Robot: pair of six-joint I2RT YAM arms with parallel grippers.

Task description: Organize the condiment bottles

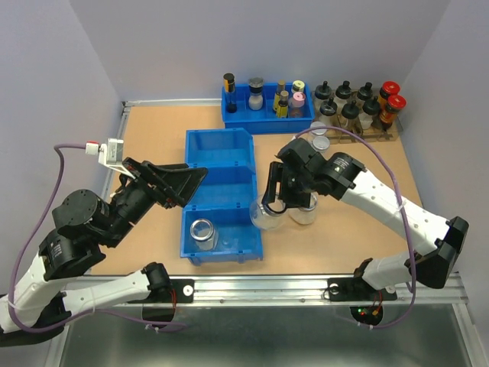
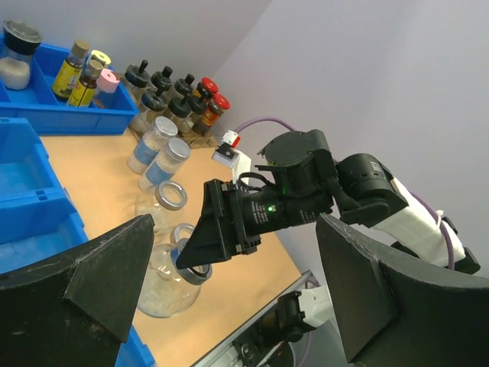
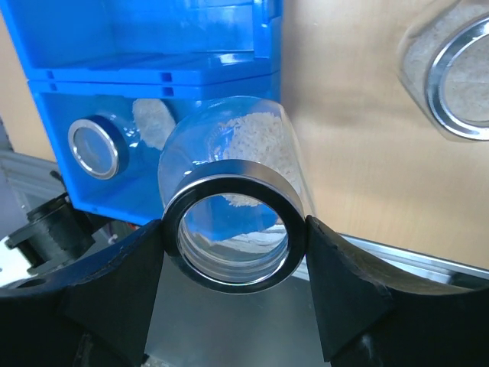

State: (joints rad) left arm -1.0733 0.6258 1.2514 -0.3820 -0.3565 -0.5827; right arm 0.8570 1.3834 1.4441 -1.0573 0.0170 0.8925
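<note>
From overhead: right gripper (image 1: 273,205) clamped on short clear glass jar with silvery rim (image 1: 267,219), just right of blue plastic bin (image 1: 221,251); second jar (image 1: 202,233) inside its near compartment. Left wrist: left gripper (image 2: 237,283) spread wide, empty. Right wrist: fingers (image 3: 114,283) pinch the rim.

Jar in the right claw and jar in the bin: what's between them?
Only the blue bin's floor and side wall separate held jar from binned jar; top view.

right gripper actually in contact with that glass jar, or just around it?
Touching. Right wrist view: the right gripper has both jaws pressed against the silvery rim of the glass jar, no gap either side.
</note>
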